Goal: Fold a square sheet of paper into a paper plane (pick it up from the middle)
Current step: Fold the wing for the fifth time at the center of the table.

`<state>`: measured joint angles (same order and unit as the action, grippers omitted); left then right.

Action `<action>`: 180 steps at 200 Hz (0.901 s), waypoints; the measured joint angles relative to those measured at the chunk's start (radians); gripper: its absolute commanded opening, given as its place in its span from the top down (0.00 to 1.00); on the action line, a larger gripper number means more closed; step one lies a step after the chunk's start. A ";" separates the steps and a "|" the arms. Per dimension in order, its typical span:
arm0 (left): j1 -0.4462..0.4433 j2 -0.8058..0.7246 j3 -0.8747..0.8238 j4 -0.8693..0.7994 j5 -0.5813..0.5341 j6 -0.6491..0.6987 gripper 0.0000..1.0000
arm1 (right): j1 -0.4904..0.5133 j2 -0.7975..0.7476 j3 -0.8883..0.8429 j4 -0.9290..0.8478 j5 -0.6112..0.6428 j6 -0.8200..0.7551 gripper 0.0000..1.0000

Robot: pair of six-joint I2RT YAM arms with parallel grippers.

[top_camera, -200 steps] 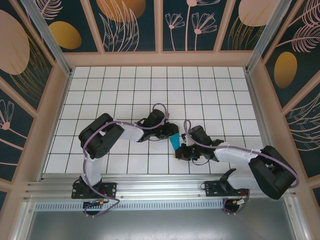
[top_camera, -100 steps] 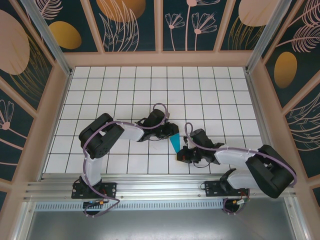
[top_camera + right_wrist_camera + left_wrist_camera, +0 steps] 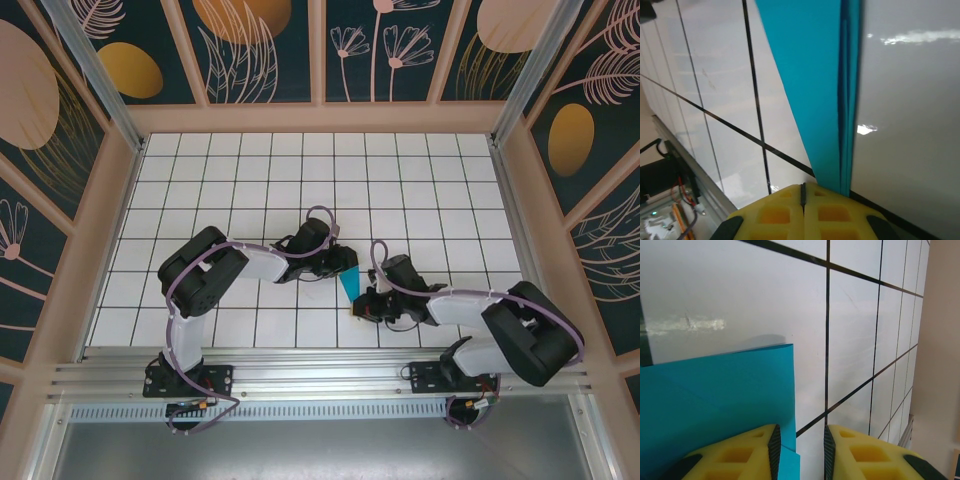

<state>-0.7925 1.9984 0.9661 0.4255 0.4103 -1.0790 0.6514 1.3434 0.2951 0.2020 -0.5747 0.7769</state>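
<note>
Paper plane — flat, narrow tip at right gripper

The paper plane lies flat on the tiled table, in its near middle part, between the two grippers; the left gripper sits over its far, wide end; the right gripper sits at its near, narrow tip; each arm reaches inward from its own side

The white tiled table carried a slim teal-blue paper plane, lying near the table's front edge.
</note>
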 measured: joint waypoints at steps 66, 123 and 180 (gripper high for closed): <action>0.000 -0.001 0.013 -0.016 -0.002 0.015 0.62 | -0.005 -0.108 -0.032 -0.045 0.028 0.007 0.89; 0.002 -0.079 0.064 -0.241 -0.148 0.099 0.45 | -0.112 -0.298 -0.002 -0.232 0.177 -0.035 0.77; -0.028 -0.217 0.225 -0.639 -0.476 0.129 0.39 | -0.188 -0.286 -0.002 -0.258 0.245 -0.038 0.69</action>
<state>-0.8204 1.7809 1.1908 -0.2131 -0.0654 -0.9504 0.4633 1.0573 0.2932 -0.0563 -0.3294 0.7387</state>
